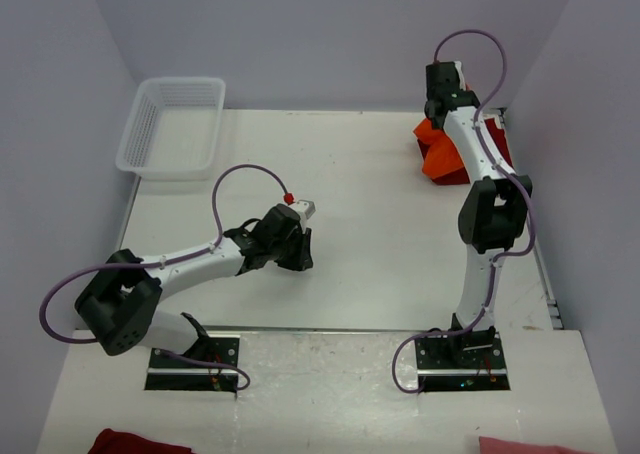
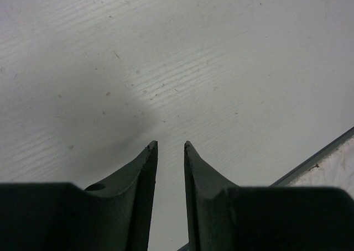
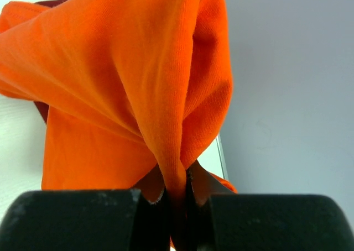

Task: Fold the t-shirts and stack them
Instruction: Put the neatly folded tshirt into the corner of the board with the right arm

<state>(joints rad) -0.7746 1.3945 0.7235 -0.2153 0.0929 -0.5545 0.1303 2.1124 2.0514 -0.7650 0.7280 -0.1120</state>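
White tabletop (image 1: pixel 350 174) is filling the overhead view between pale lilac walls, with a lattice basket (image 1: pixel 170 124) sitting at its upper left corner. Both t-shirts are at the upper right, the dark red one lying folded flat and the orange one hanging bunched from the right gripper. The orange shirt (image 1: pixel 440 159) is hanging over the dark red shirt (image 1: pixel 502 146), which is showing only as slivers.

The right gripper (image 3: pixel 176 187) is reaching over the dark red shirt, its jaws clamping a thin ridge of orange cloth. The left gripper (image 2: pixel 168 146) is hovering over bare table at centre left, its jaws standing a narrow slit apart on nothing.

Judging by the fine knit and loose draping, the shirt is looking light, limp and not slippery. A single pinch is only gathering it, so taking hold at two shoulder or hem corners is likely going to spread it better.

In the wrist view the folds are fanning from the jaws toward the upper left. The shirt is too crumpled for telling its long axis or collar end.
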